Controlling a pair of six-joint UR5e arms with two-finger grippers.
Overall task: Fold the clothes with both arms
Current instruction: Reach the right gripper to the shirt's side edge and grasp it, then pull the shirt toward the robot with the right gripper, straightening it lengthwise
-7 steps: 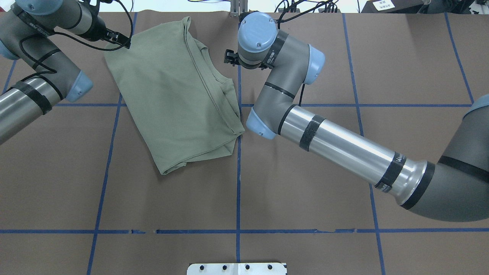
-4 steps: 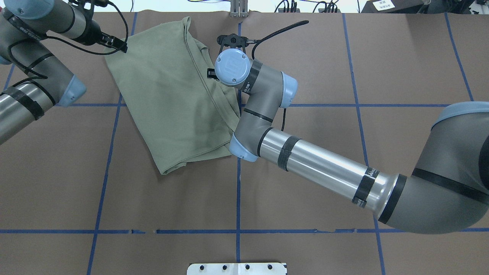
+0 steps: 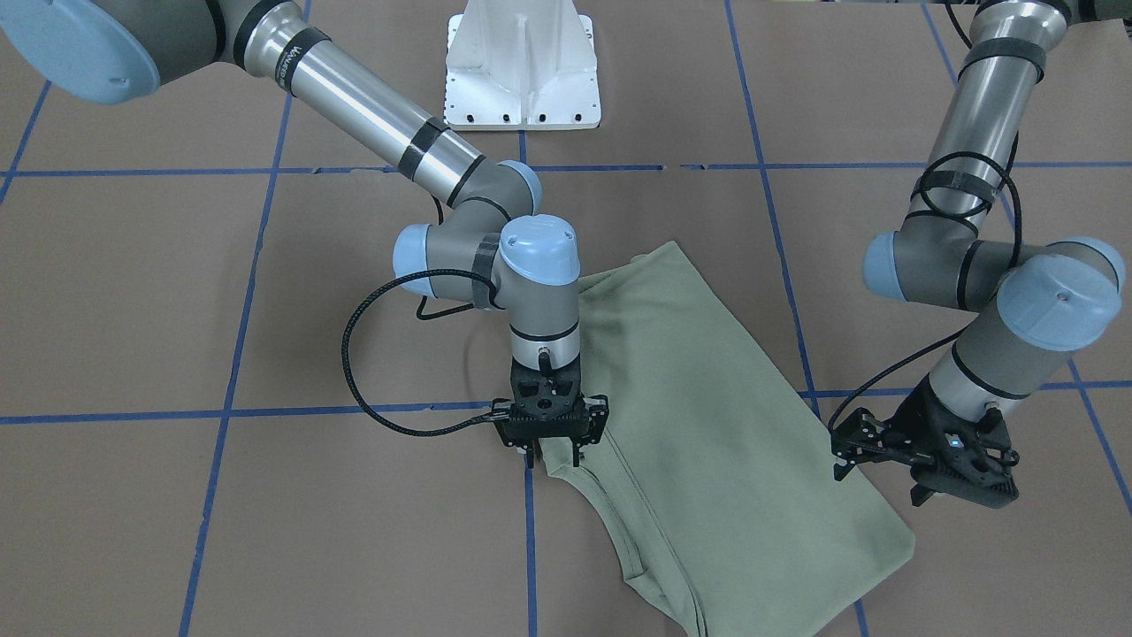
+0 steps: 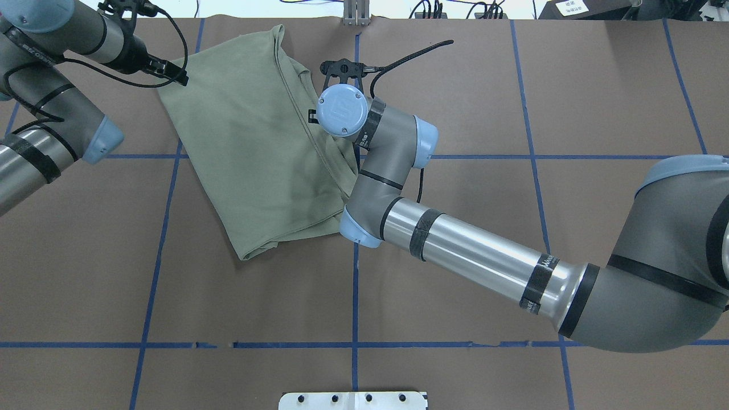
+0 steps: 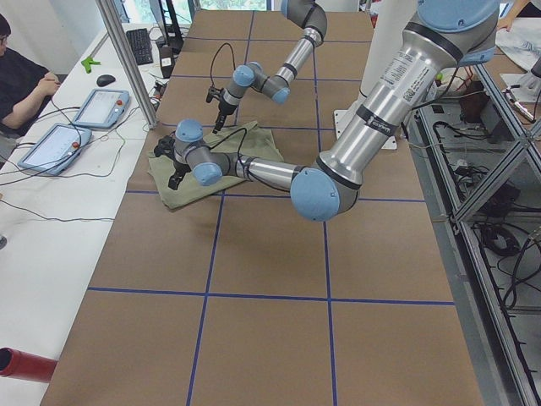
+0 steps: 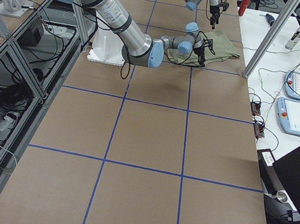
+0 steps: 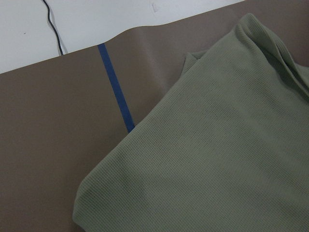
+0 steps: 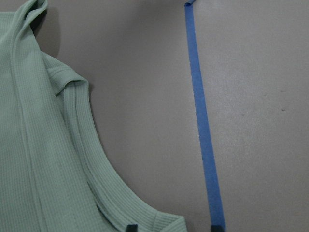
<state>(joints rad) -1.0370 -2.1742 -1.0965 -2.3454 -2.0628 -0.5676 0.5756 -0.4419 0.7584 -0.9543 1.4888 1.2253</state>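
— What's the shirt (image 7: 203, 159) like?
— Soft cloth, a fine ribbed knit, matt. My fingers (image 8: 131, 228) are dull black.
— And under it?
— The table (image 4: 256, 307) cover looks like brown paper, matt and smooth, lined with slightly shiny blue tape (image 8: 200, 121).
— Your arms (image 3: 977, 115)?
— Tubes (image 4: 472, 253) of polished metal, glossy; joints matt grey; caps (image 4: 342, 111) smooth light-blue plastic with a soft sheen. The pedestal (image 3: 522, 80) is white painted metal.
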